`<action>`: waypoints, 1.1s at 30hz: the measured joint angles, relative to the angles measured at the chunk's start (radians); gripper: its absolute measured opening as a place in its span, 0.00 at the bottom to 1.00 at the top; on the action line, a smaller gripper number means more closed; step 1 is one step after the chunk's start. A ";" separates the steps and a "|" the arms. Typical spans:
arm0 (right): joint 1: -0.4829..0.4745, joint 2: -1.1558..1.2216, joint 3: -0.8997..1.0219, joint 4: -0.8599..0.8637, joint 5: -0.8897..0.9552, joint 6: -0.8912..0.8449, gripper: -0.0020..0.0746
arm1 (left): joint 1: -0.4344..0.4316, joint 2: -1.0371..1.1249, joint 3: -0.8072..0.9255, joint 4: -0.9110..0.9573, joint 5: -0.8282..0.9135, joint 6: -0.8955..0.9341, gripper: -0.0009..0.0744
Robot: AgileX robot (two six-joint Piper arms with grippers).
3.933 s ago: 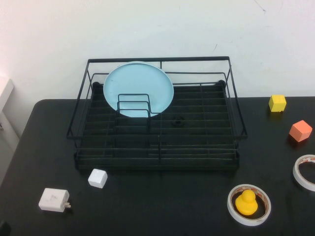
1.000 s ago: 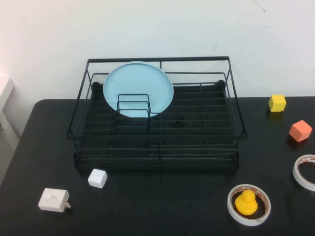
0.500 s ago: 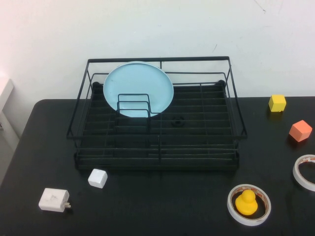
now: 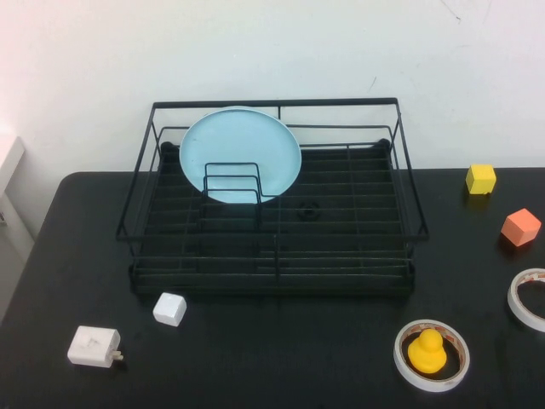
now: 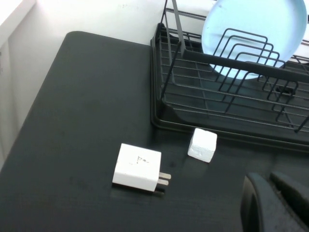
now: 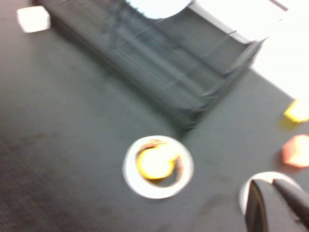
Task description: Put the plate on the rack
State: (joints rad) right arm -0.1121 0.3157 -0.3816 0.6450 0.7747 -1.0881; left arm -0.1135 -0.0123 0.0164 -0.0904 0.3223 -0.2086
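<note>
The pale blue plate (image 4: 240, 149) stands upright in the back left of the black wire rack (image 4: 277, 103), leaning behind the small divider loops. It also shows in the left wrist view (image 5: 251, 24) with the rack (image 5: 227, 60). Neither arm shows in the high view. My left gripper (image 5: 265, 178) is shut and empty, high over the table in front of the rack's left corner. My right gripper (image 6: 267, 182) is shut and empty, over the table at the front right, above a white tape ring (image 6: 251, 188). The rack (image 6: 159, 63) is blurred in the right wrist view.
A white cube (image 4: 169, 308) and a white plug adapter (image 4: 94, 347) lie front left. A tape ring (image 4: 400, 362) holding a yellow duck (image 4: 426, 349) lies front right. Another tape ring (image 4: 526, 298), an orange block (image 4: 519, 227) and a yellow cube (image 4: 480, 178) are at the right.
</note>
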 joint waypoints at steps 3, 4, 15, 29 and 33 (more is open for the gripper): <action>0.000 -0.028 0.000 -0.091 -0.057 0.002 0.03 | 0.000 0.000 0.000 -0.001 0.000 0.000 0.01; 0.000 -0.037 0.000 -0.130 -0.072 0.012 0.03 | 0.000 0.000 0.000 -0.001 0.000 0.000 0.01; 0.000 -0.151 0.207 -0.736 -0.401 0.904 0.03 | 0.000 0.000 0.000 -0.001 0.000 0.000 0.01; 0.000 -0.327 0.404 -0.789 -0.448 1.116 0.03 | 0.000 0.000 0.000 -0.001 0.000 0.002 0.01; 0.000 -0.327 0.403 -0.789 -0.438 1.116 0.03 | 0.000 0.000 0.000 -0.001 0.000 0.002 0.01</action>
State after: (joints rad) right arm -0.1121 -0.0112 0.0214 -0.1441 0.3366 0.0274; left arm -0.1135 -0.0123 0.0164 -0.0912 0.3223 -0.2065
